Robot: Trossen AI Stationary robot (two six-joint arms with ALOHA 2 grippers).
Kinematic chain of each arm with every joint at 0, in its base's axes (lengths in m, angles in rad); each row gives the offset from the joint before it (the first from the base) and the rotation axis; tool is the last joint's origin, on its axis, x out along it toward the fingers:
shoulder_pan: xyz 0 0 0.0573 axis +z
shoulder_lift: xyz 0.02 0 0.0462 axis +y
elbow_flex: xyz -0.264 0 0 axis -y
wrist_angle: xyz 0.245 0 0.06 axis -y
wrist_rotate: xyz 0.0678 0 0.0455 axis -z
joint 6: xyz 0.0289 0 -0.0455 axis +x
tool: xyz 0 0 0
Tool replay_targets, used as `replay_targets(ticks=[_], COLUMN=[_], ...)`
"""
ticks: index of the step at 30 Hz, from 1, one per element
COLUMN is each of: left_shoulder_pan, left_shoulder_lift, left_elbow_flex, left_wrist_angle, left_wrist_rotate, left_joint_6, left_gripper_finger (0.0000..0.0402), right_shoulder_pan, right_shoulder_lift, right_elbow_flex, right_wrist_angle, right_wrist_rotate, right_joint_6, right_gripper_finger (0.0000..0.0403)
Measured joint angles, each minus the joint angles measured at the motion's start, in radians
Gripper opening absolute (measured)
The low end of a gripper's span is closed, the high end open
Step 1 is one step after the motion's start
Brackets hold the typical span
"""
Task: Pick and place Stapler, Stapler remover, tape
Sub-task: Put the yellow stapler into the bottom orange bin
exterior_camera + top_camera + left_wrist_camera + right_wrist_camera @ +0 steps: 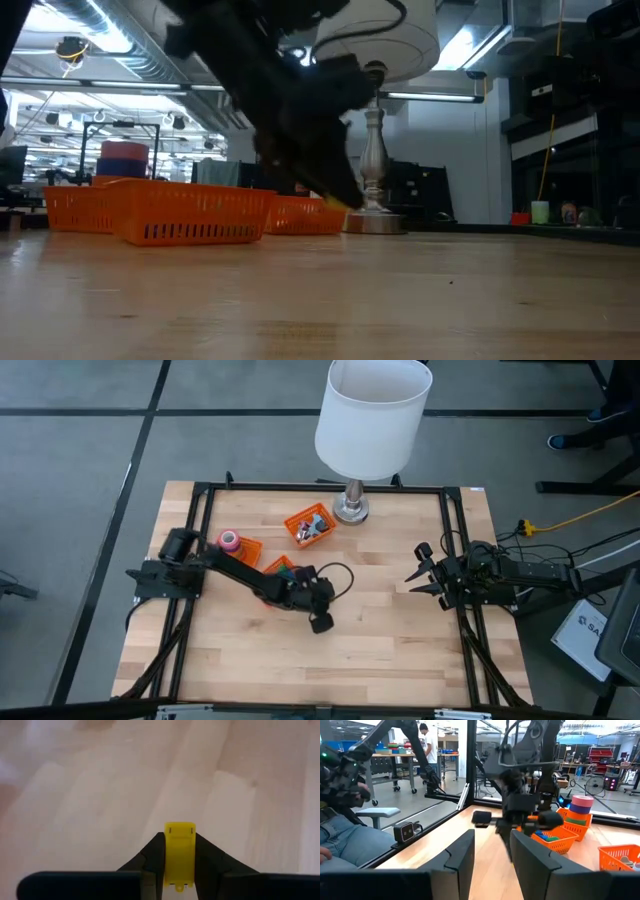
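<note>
My left gripper (320, 623) hangs over the middle of the table, shut on a small yellow angular piece (179, 854); whether it is the stapler or the stapler remover, I cannot tell. The low view shows its yellow tip (336, 203) under the dark fingers. A pink tape roll (230, 540) stands on an orange basket (247, 552) at the table's left; in the right wrist view the stacked rolls (582, 803) top that basket. My right gripper (419, 576) waits open at the table's right side, and its fingers (461, 856) show apart in its wrist view. My left gripper pinches the yellow piece (179, 845) between its two fingers (154, 856), one on each long side, with the piece's flat end sticking out past the fingertips. The fingers slant downward from above. The piece is lifted clear of the wooden table.
A lamp with a white shade (372, 405) and metal base (350, 510) stands at the far edge. A second orange basket (309, 525) with small items sits beside it, a third (281, 568) under my left arm. Bare wood (380, 650) lies toward the near edge. A person (340, 835) sits beyond the table.
</note>
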Motion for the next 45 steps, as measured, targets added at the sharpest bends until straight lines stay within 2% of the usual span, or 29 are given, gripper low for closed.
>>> replay_targets(ticks=[3,8,16,22,30,33,39,45], left_shoulder_pan=[0.004,0.007,-0.026,-0.057,-0.087,-0.102,-0.121,-0.12], left_shoulder_lift=[-0.061,-0.188,-0.458,-0.583,-0.605,-0.605,-0.605,-0.604], left_elbow_flex=[0.0,-0.063,-0.274,-0.461,-0.675,-0.73,-0.775,-0.777], left_wrist_angle=[-0.099,-0.129,-0.084,-0.008,0.138,0.216,0.272,0.274], left_wrist_rotate=[-0.018,-0.07,-0.218,-0.264,-0.273,-0.273,-0.274,-0.287], left_joint_6=[0.009,0.04,-0.017,-0.131,-0.339,-0.373,-0.397,-0.409], left_gripper_finger=[0.0063,0.0064,0.0066,0.0066,0.0067,0.0067,0.007,0.0095], right_shoulder_pan=[0.0,0.0,0.0,0.0,0.0,0.0,0.0,0.0], right_shoulder_lift=[0.0,0.0,0.0,0.0,0.0,0.0,0.0,0.0], right_elbow_flex=[0.0,0.0,0.0,0.0,0.0,0.0,0.0,0.0], right_wrist_angle=[0.0,0.0,0.001,0.0,0.0,0.0,0.0,0.0], right_wrist_rotate=[0.0,0.0,0.0,0.0,0.0,0.0,0.0,0.0], right_joint_6=[0.0,0.0,0.0,0.0,0.0,0.0,0.0,0.0], right_gripper_finger=[0.0129,0.0129,0.0129,0.0129,0.0129,0.0129,0.0129,0.0129])
